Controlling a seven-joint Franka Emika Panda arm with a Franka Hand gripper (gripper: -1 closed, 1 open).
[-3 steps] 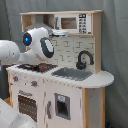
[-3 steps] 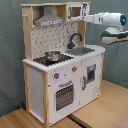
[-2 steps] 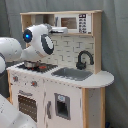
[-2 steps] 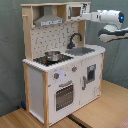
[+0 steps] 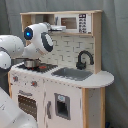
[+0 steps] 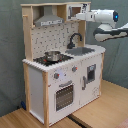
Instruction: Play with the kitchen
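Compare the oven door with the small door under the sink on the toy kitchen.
The oven door sits below the stove and knobs; the small door sits under the sink. The oven door has a wide dark window; the small door has a narrower, upright dark panel. The oven door is the broader of the two. Both are white, shut and on the kitchen's front.

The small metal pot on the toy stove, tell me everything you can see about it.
The small shiny metal pot is round and silvery, with low walls and an open top; no lid shows. It stands upright on the dark stovetop of the white and light wood toy kitchen, under the grey hood and on the far side of the hob from the grey sink. In the first exterior view the white robot arm partly hides it. Nothing is seen touching it but the stove.
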